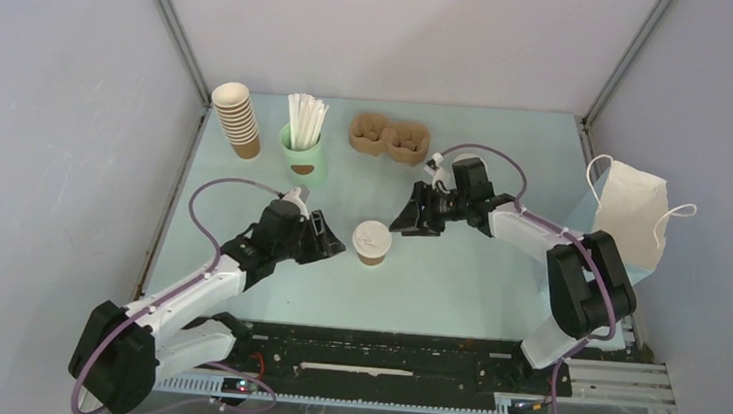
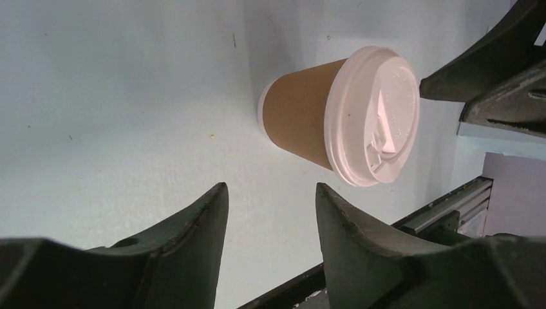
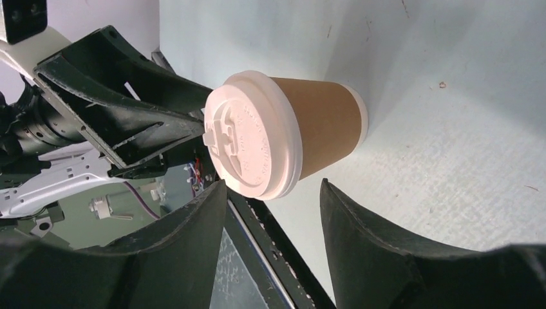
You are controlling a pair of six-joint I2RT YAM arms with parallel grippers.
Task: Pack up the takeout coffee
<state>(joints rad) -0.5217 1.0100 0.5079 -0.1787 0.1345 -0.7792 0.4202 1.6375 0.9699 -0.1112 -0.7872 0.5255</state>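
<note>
One takeout coffee (image 1: pixel 372 241) is standing upright on the table (image 1: pixel 455 281) in the middle of the top view, with its white lid (image 1: pixel 372 234) sitting on the brown cup. I am flanking it with both arms. My left gripper (image 2: pixel 270 193) is sitting just to its left and my right gripper (image 3: pixel 272 187) just to its upper right, and neither is touching it. Both are gaping only partway and carrying nothing (each wrist view is showing the cup beyond the fingertips, not between them).

I am judging that one hand alone should be closing on it. That hand should be coming in level and pressing on the paper wall below the lid rim. The squeeze should be soft enough that the paper is not buckling or popping the lid. Each wrist view is also showing the other arm's fingers close behind the cup, so crowding is the nearest risk.

Further out, the pulp carrier (image 1: pixel 390 137) is lying at upper centre, well apart from the cup, its slots looking empty as far as I can tell. A mint-green cup of straws (image 1: pixel 303 154) is standing at the upper left, with a stack of lidless cups (image 1: pixel 236 118) beyond it. A white paper bag (image 1: pixel 630 221) is standing at the right edge. The straws are crowding my left arm's way to the carrier, while the right arm's line is looking more open.
</note>
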